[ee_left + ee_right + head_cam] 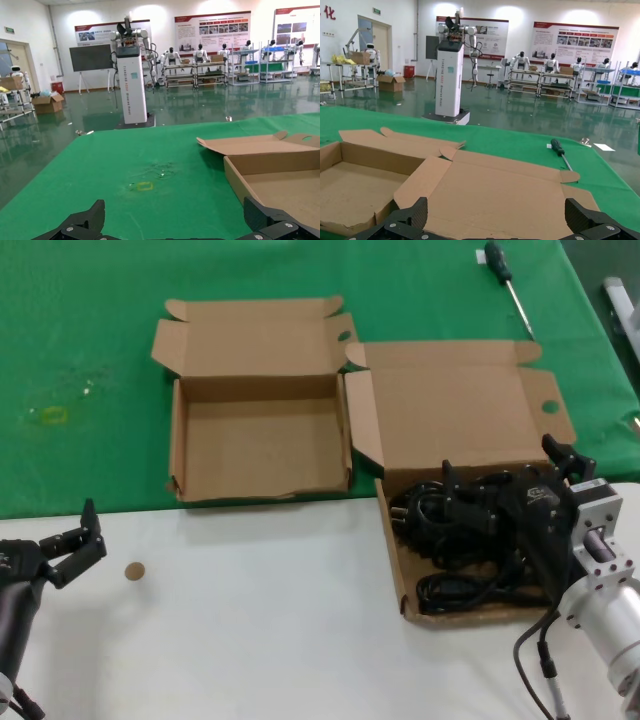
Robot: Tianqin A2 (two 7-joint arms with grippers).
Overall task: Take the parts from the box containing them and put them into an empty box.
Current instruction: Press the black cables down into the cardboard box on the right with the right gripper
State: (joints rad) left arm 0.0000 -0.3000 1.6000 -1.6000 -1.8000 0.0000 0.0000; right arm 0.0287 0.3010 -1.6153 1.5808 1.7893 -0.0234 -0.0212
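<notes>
Screwdriver [560, 151] on green cloth [520, 145] beyond box lid [500, 195].

Surface: white bench top [260, 640] along the near edge, green cloth [90, 330] covering the far part.
Smaller open box [258, 445]: on the cloth, mid-bench, empty.
Larger open box [405, 560]: just beside it toward the right edge, front on white.
Screwdriver [505, 280]: far right corner.
Brown disc [134, 571]: on white, near left.

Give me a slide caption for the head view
Right gripper open over power cords in larger box; smaller box empty.
</notes>
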